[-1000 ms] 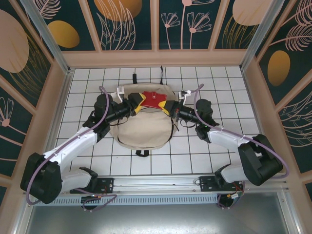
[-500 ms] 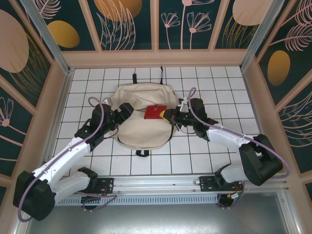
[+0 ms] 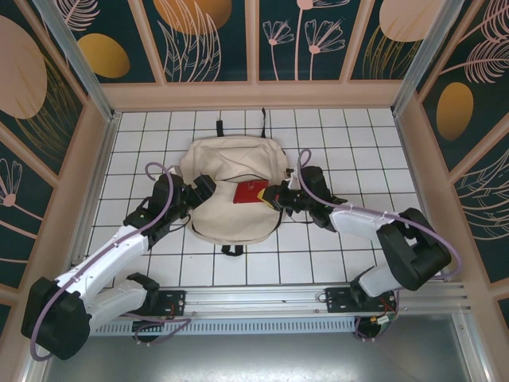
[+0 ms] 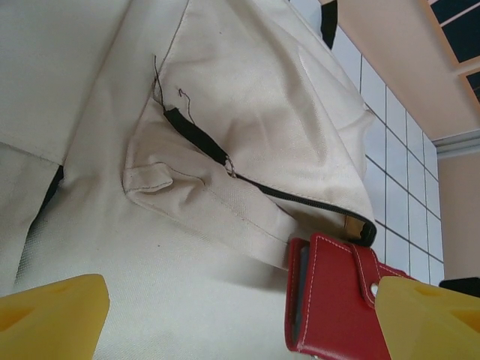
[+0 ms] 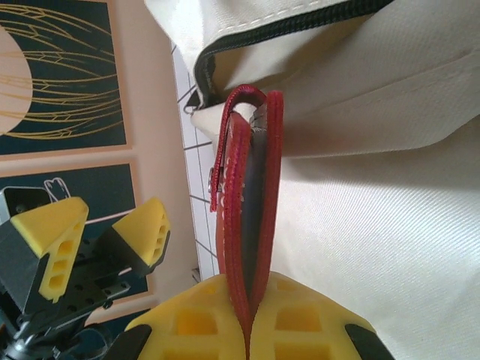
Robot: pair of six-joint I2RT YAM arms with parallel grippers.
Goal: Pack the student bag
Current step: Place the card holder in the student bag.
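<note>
My L claw: jaws wide, nothing held, over near-left part of student bag. Bag flat, mid-table. Red wallet on bag beside zip, pinched tight in my R claw.

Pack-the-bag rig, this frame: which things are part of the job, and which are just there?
In the job:
- student bag, zip opening gaping
- red wallet, clamped in the right hand next to that opening
- left hand, open at the bag's left edge

Just there:
- white tiled table
- patterned wall panels
</note>
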